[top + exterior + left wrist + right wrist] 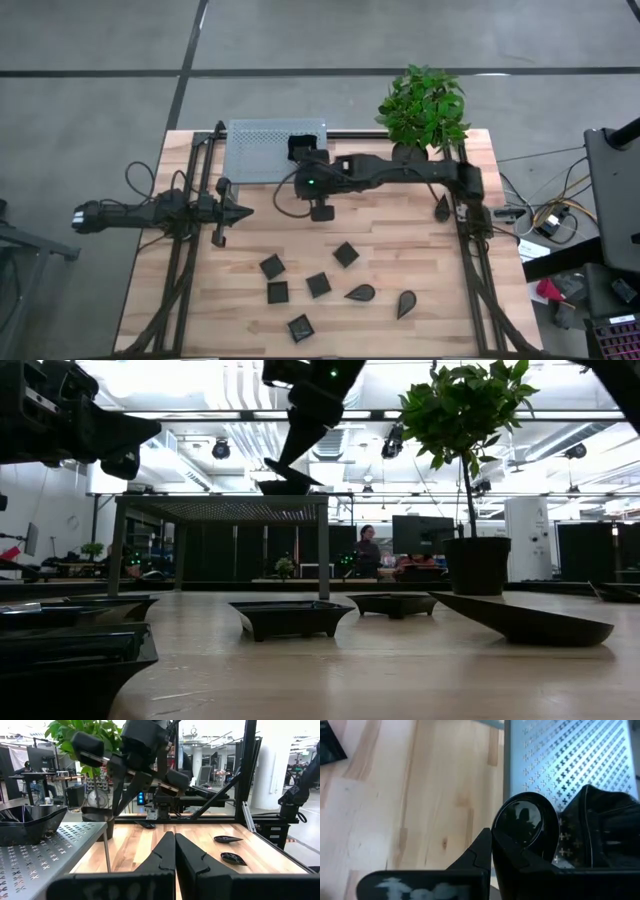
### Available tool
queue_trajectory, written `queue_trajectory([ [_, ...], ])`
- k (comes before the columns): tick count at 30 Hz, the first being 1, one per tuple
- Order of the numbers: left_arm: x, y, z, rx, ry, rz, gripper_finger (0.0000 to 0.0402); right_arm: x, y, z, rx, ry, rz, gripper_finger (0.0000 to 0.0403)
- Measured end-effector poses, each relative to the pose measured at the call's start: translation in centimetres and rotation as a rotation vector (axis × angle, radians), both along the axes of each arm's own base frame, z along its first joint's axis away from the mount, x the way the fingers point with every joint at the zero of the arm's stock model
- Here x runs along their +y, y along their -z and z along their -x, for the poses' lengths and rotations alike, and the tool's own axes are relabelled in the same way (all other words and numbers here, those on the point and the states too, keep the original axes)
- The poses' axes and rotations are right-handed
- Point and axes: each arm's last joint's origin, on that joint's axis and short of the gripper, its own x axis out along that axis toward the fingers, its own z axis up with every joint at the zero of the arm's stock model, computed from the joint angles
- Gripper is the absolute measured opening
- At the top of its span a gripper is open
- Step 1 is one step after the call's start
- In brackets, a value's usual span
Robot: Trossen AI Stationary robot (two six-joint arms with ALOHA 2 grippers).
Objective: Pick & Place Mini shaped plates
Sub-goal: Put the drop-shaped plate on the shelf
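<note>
Our right hand (303,160) hangs over the edge of the perforated metal shelf (262,150) at the back of the wooden surface (400,220), its fingers clamped on the rim of a teardrop plate (527,825), which sits just beside a square plate (605,830) already resting on the shelf. In the low view the same hand (285,470) reaches down to the shelf top with the dark dish at its tips. Our left hand (243,211) waits at the left side of the surface, fingers pressed together and holding nothing; its own camera shows the two fingers (162,855) meeting in a point. The other mini shaped plates lie scattered across the near half of the surface: we count five square ones, among them one (345,254) closest to the middle and one (300,328) nearest the front edge, plus two teardrop ones (361,293) and (405,304) lying near each other. Another teardrop dish (441,207) lies by the right arm's base. A potted plant (425,105) stands at the back right corner.
</note>
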Motion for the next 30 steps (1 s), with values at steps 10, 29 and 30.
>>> queue_trajectory([
  [10,0.0,0.0,0.0,0.002,0.0,0.0,0.0,-1.2,-0.6,-2.2,0.081,0.027,-0.005,0.0008],
  [29,0.0,0.0,0.0,0.003,0.0,0.0,0.0,-4.7,0.8,-3.1,0.152,0.055,0.015,0.0008],
  [30,0.0,0.0,0.0,0.003,0.0,0.0,0.0,-4.9,0.8,-3.0,0.152,0.057,0.012,0.0008],
])
